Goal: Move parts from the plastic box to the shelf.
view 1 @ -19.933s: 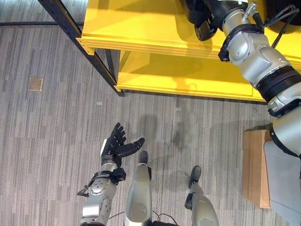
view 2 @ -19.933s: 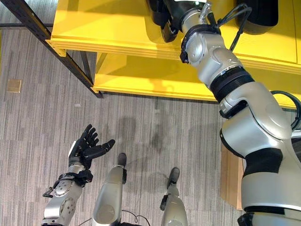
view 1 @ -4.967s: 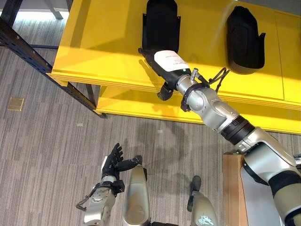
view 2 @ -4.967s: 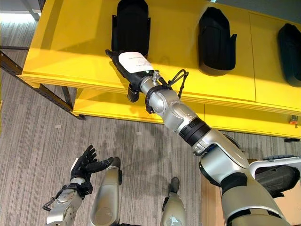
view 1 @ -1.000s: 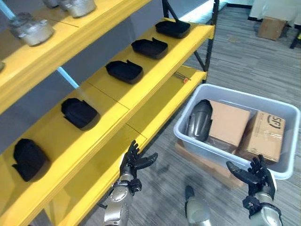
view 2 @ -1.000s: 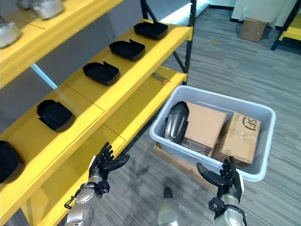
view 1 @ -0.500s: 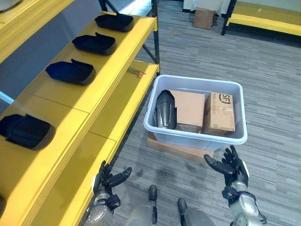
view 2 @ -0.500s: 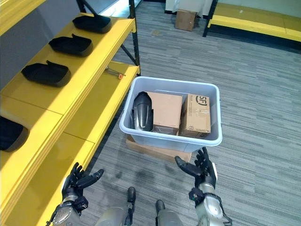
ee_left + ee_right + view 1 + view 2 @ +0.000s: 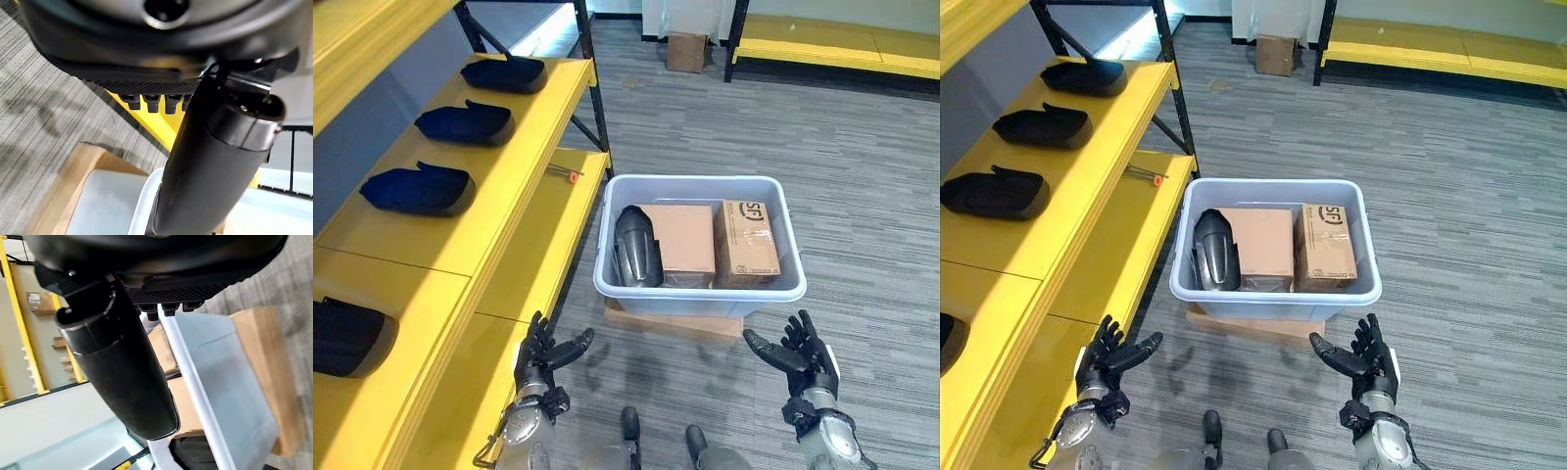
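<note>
Nearest, two dark robot hands hover low over grey carpet, short of a pale plastic box (image 9: 697, 297). The left hand (image 9: 540, 352) is on the box's shelf side, the right hand (image 9: 803, 354) on its other side. Both hold nothing, palms turned inward, fingers straight and spread, thumbs pointing toward each other.

The wrist views add what the head views lack: the left wrist view looks past the thumb at the box's near corner, the brown carton (image 9: 672, 322) under it and a yellow shelf edge; the right wrist view looks along the box's side wall to the cartons inside.

The box rests on that carton. Inside it lie three things: one dark curved part (image 9: 636, 247) at the end nearest the shelf, then two brown cartons, a wider one (image 9: 682, 238) in the middle and a narrower one (image 9: 745, 240) at the far end from the shelf.

Beside the box stands a yellow shelf (image 9: 480, 211). Four black parts sit in a row on its upper level: (image 9: 347, 337), (image 9: 417, 189), (image 9: 466, 122), (image 9: 504, 74). A small orange-tipped tool (image 9: 564, 173) lies on the lower level.

Far beyond the box, another carton (image 9: 685, 51) sits on the floor.
</note>
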Controlling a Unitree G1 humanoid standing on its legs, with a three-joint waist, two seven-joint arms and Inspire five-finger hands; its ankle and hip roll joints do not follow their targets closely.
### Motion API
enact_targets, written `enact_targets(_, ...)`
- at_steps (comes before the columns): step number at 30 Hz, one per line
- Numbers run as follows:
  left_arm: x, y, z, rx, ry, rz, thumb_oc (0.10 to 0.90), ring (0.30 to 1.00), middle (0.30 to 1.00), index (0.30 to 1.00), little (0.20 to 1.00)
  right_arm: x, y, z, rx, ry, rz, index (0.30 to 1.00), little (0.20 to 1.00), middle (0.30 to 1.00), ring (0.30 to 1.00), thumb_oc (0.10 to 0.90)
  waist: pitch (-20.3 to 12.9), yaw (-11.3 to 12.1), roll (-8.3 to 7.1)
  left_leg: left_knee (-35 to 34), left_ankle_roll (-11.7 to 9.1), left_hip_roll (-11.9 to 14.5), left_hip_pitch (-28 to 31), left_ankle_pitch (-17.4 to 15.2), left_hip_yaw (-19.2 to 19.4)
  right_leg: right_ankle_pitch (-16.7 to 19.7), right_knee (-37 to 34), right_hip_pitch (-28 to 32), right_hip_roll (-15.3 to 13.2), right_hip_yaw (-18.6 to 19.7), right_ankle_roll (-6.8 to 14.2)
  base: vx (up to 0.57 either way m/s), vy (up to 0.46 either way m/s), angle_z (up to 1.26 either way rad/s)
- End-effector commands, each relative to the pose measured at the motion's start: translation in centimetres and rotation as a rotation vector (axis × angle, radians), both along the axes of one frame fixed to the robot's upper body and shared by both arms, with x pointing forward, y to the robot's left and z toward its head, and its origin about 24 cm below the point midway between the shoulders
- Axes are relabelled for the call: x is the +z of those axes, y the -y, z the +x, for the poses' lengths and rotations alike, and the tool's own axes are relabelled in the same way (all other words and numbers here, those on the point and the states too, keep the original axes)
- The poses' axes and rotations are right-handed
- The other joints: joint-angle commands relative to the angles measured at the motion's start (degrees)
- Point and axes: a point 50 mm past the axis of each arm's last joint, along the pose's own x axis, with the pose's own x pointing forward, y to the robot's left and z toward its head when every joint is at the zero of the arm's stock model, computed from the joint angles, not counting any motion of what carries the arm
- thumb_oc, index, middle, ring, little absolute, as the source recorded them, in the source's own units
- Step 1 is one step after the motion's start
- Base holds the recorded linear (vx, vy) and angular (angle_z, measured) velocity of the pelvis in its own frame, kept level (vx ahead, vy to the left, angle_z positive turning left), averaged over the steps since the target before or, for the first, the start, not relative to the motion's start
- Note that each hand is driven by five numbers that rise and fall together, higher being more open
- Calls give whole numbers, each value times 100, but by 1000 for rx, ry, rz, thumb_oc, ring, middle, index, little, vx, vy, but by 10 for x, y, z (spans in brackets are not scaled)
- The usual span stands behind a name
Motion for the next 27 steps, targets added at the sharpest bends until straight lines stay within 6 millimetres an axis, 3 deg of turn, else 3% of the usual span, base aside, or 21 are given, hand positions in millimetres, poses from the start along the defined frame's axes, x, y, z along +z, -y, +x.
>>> enact_targets(1,32,-19,7,36,181,72,900,1000,1000,1000,1000,39,15,0,-46,190,-112,1000,1000,1000,1000,900,-513,12,8,-204,-370,556,46,-203,-539,925,-407,-26,-289,-186,-297,42,105,-5)
enact_targets(6,35,-18,11,10,190,85,900,1000,1000,1000,1000,44,8,9,-20,221,-109,1000,1000,1000,1000,900,-477,63,2,-88,-361,471,111,-182,-519,949,-205,-121,-315,-187,-294,38,136,-14)
enact_targets(7,34,-16,13,-4,188,82,900,1000,1000,1000,1000,45,4,12,-8,231,-100,1000,1000,1000,1000,900,-416,71,50,-105,-355,384,189,-173,-563,961,459,-323,-150,-155,-278,32,167,-9)
enact_targets(8,34,-16,13,-4,188,82,900,1000,1000,1000,1000,45,4,12,-8,231,-100,1000,1000,1000,1000,900,-413,76,49,-108,-356,384,195,-173,-557,953,474,-328,-149,-149,-279,43,199,-23)
enact_targets(11,30,-11,11,-7,173,68,900,1000,1000,1000,1000,48,4,14,16,238,-113,1000,1000,1000,1000,900,-60,-72,331,-205,-350,480,609,-215,-523,888,1816,-1005,386,-310,-254,16,214,-53)
enact_targets(12,29,-10,10,-2,168,64,900,1000,1000,1000,1000,49,3,15,28,242,-115,1000,1000,1000,1000,900,85,-91,397,-213,-354,514,745,-227,-475,831,2043,-1121,452,-549,-258,41,188,-48)
enact_targets(13,28,-10,9,5,165,62,900,1000,1000,1000,1000,49,1,16,36,243,-114,1000,1000,1000,1000,900,198,-83,425,-213,-364,509,894,-258,-422,732,2043,-1143,383,-796,-290,147,171,-33)
enact_targets(14,24,-12,2,28,148,48,900,1000,1000,1000,1000,48,-1,17,48,240,-110,1000,1000,1000,1000,900,201,-30,413,-213,-392,429,1071,-355,-318,654,1553,-1083,193,-1084,-307,140,104,-49)
enact_targets(15,24,-12,2,28,148,48,900,1000,1000,1000,1000,48,-1,17,48,240,-110,1000,1000,1000,1000,900,208,-29,417,-213,-393,432,1082,-358,-317,655,1548,-1071,196,-1084,-308,212,52,-85)
enact_targets(16,20,-12,-3,50,131,35,900,1000,1000,1000,1000,46,-2,17,57,230,-105,1000,1000,1000,1000,900,146,3,419,-213,-386,374,1093,-456,-294,656,854,-1172,120,-1260,-285,108,-4,-91)
enact_targets(17,20,-12,-3,50,130,35,900,1000,1000,1000,1000,46,-2,17,57,229,-106,1000,1000,1000,1000,900,152,0,427,-213,-388,382,1104,-463,-295,659,840,-1155,127,-1265,-286,166,-20,-78)
enact_targets(19,15,-12,-11,79,109,21,900,1000,1000,1000,1000,47,-6,20,81,235,-101,1000,1000,1000,1000,900,125,25,508,-213,-451,463,1208,-451,-175,749,-47,-1449,-110,-1483,-239,178,-48,-39)
enact_targets(24,13,-5,-5,67,114,7,900,1000,1000,1000,1000,54,-9,19,74,262,-110,1000,1000,1000,1000,900,231,-189,605,-213,-455,652,1530,-374,-171,853,-491,-1684,-256,-1421,-169,198,-102,-2)
enact_targets(27,14,5,2,31,129,-13,900,1000,1000,1000,1000,53,0,13,33,250,-132,1000,1000,1000,1000,900,129,-377,519,-46,-396,716,1550,-396,-256,896,-391,-1487,-269,-1303,-158,179,-164,68)
